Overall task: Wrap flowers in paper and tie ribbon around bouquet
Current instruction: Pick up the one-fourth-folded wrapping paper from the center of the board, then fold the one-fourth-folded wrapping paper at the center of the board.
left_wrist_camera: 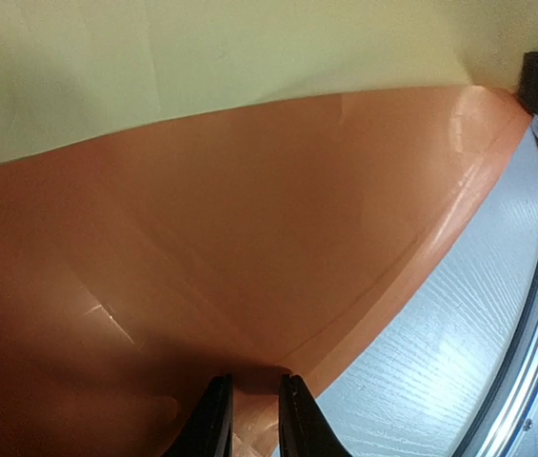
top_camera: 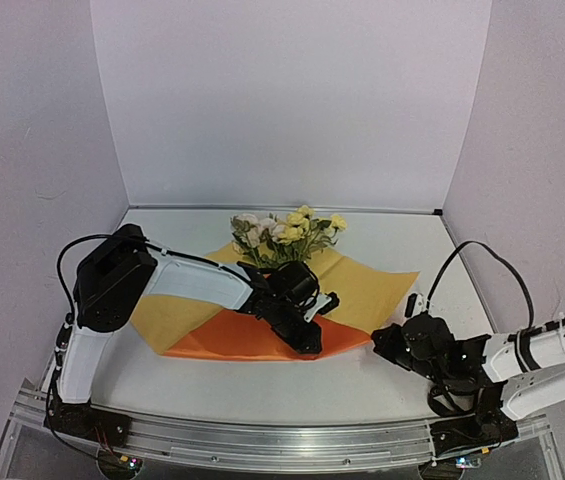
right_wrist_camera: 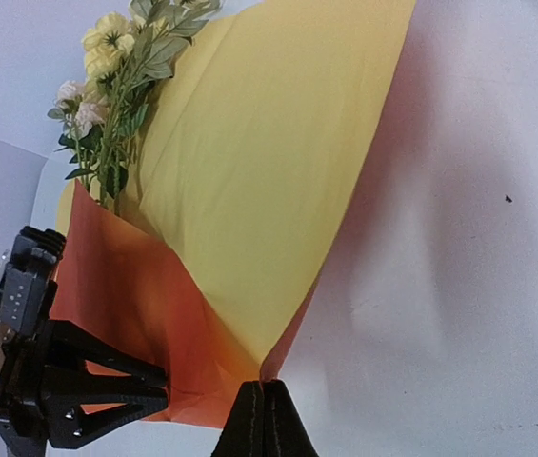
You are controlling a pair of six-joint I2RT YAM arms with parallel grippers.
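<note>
The paper (top_camera: pixel 367 285) lies on the table yellow face up, and its front part is folded over as an orange flap (top_camera: pixel 227 340). The flowers (top_camera: pixel 287 232) rest on it at the back, with their stems under the flap (right_wrist_camera: pixel 116 238). My left gripper (top_camera: pixel 312 343) is down on the flap's front edge. Its jaws (left_wrist_camera: pixel 254 405) stand a narrow gap apart, with the orange fold edge between them. My right gripper (top_camera: pixel 378 345) is shut on the paper's front right corner (right_wrist_camera: pixel 265 386), which rises out of the closed tips. No ribbon is in view.
A metal rail (top_camera: pixel 282 440) runs along the table's near edge. White walls enclose the table at the back and on both sides. The right arm's black cable (top_camera: pixel 482 255) loops above the table at the right.
</note>
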